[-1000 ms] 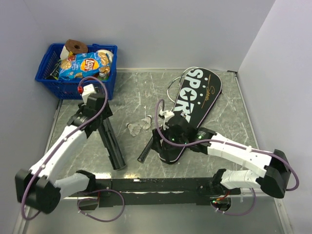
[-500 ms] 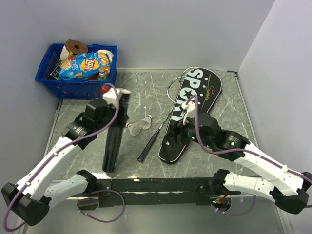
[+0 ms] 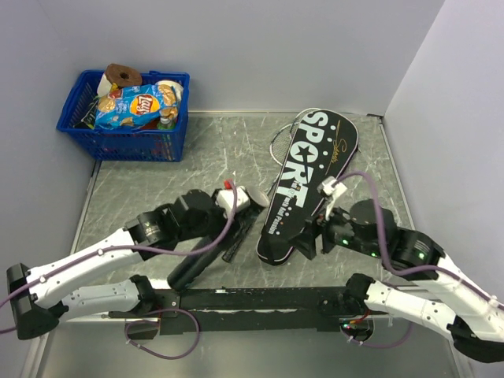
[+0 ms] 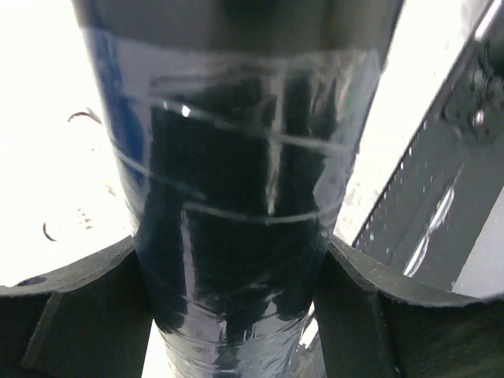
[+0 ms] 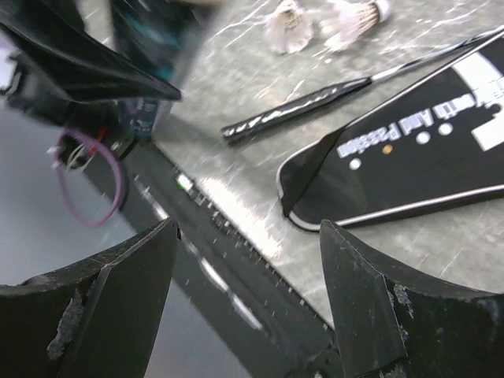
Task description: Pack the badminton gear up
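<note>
The long dark tube [image 3: 191,269] is gripped by the left hand [image 4: 232,315], whose two fingers [image 4: 71,315] are pressed against its opposite sides. In the left wrist view the space between them is filled by the tube's glossy wrapped surface. From above, the tube is seen slanting from the near rail up toward the middle of the bench [image 3: 157,181], with the left arm stretched low over it. Where it is gripped, it is lifted clear of the bench. The right hand [image 5: 246,228] is held wide open, with nothing between its fingers. It is placed just beside the near, narrow end of the black bag [image 3: 311,169] lettered SPORT, and no contact with the bag is shown. The bag is laid flat on the right half of the bench, with its wide end turned toward the far wall. One racket [image 5: 299,106] is laid along the bag's left edge, its black handle near the narrow end and its thin white head partly tucked under the wide end. Two shuttlecocks [image 5: 287,24] are seen on the bench just beyond that handle in the right wrist view. A blue basket [image 3: 118,146] holding a crisp packet [image 3: 134,106] is set in the far left corner, well apart from the gear.
</note>
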You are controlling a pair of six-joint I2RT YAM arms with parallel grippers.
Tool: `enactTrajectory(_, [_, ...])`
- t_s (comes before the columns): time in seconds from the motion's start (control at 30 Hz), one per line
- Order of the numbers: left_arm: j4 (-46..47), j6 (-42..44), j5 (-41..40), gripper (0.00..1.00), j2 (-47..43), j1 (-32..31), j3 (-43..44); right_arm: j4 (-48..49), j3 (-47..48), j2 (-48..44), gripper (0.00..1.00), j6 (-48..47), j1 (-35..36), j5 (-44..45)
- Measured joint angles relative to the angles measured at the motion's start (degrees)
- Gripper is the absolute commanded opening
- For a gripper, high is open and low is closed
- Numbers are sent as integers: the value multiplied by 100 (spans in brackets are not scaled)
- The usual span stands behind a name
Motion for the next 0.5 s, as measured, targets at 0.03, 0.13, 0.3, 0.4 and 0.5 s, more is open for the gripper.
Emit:
enactTrajectory(0.03, [-2,22,-61,31,0,-160,-70,-87,7,-70,79,0,0,-90])
enactTrajectory(0.13, [46,74,-280,30,4,-560,-264,-302,79,-308,79,2,0,-378])
enactTrajectory(0.3, [367,210,-675,30,57,-1307,-424,-356,157,-439,78,2,0,-802])
enactTrajectory(0.4, [570,273,-918,30,140,-1727,-511,-350,157,-437,77,2,0,-1073])
enactTrajectory(0.5, [778,260,-1123,30,157,-2017,-627,-313,153,-437,76,2,0,-1246])
